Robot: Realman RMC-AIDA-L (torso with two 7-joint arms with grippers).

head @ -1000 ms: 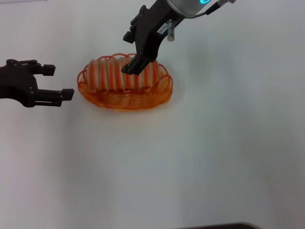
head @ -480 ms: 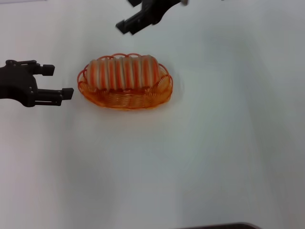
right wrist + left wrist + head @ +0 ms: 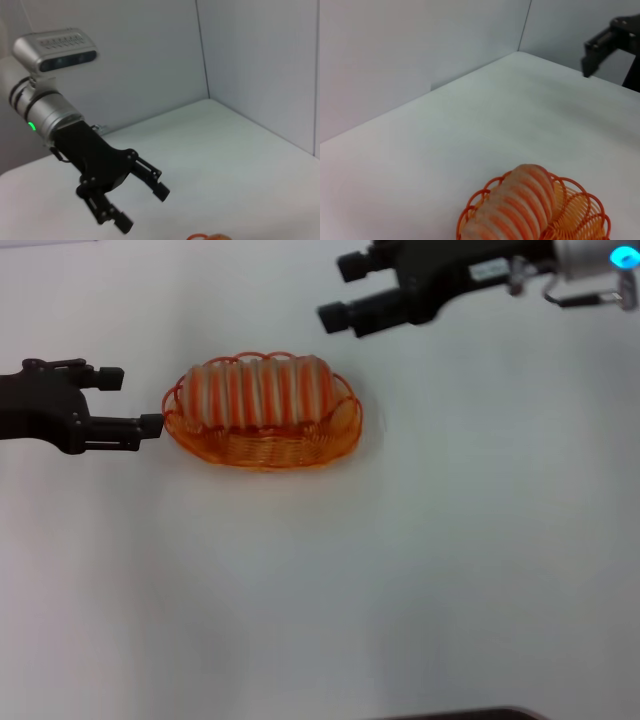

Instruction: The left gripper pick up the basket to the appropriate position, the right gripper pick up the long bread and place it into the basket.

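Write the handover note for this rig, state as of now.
Left hand: open, empty, at the left end of the oval orange wire basket; its lower finger is at the rim, contact unclear.
Right hand: open, empty, raised behind and to the right of the basket.
Long tan bread with orange-red stripes: lying lengthwise inside the basket, which sits on the white table.
Done: bread is in the basket and released.
Left: nothing on the bread. Whether the basket's position is the intended one cannot be judged from the views; otherwise only parking the arms seems to remain.
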